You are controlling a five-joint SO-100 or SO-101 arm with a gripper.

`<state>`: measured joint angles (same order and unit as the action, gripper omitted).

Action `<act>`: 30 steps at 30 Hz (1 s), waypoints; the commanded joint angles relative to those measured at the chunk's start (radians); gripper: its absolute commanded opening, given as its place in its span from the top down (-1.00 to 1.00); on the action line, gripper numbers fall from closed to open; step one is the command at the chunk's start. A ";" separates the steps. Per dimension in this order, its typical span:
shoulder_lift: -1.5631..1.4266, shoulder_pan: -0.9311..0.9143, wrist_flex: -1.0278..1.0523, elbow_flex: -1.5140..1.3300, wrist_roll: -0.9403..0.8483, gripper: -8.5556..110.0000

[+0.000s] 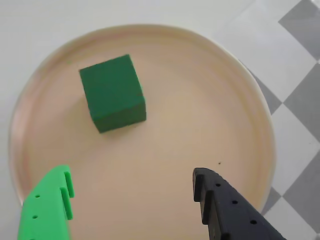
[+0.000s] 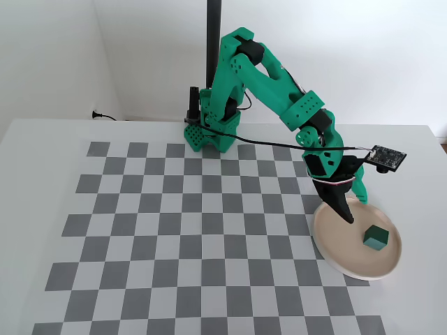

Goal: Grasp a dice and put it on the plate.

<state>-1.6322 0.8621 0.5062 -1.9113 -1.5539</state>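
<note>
Wrist and fixed views of the workspace as I see it from my remote station. The small dark green plain cube, the dice [image 1: 113, 92] [image 2: 376, 236], rests flat on the floor of the round, shallow pinkish-beige plate [image 1: 210, 65] [image 2: 335, 251]. In the wrist view it sits toward the upper left of the plate's centre; in the fixed view it sits in the right half of the plate, clear of the paler rim.

The gripper [image 1: 131, 192] [image 2: 353, 209] hangs over the plate with its fingers spread wide and nothing between them. I see a bright green finger [image 1: 50, 207] at lower left and a black finger [image 1: 225, 207] at lower right of the wrist view; neither touches the dice, which lies apart from both tips.

The plate rests on a grey-and-white checkered mat [image 2: 195, 230] near its right edge in the fixed view, partly over the white table [image 2: 28, 160]. The bright green arm [image 2: 265, 77] reaches from its base [image 2: 209, 136] at the mat's far edge down to the plate.
</note>
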 commanded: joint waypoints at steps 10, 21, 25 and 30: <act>-0.770 -0.083 0.291 -0.117 0.063 0.67; -1.318 -0.374 0.347 -0.476 0.147 0.92; -1.483 -0.471 0.356 -0.611 0.213 0.92; -1.690 -0.575 0.356 -0.808 0.273 0.92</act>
<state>-3.2045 0.3467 0.8713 -2.6446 -1.3085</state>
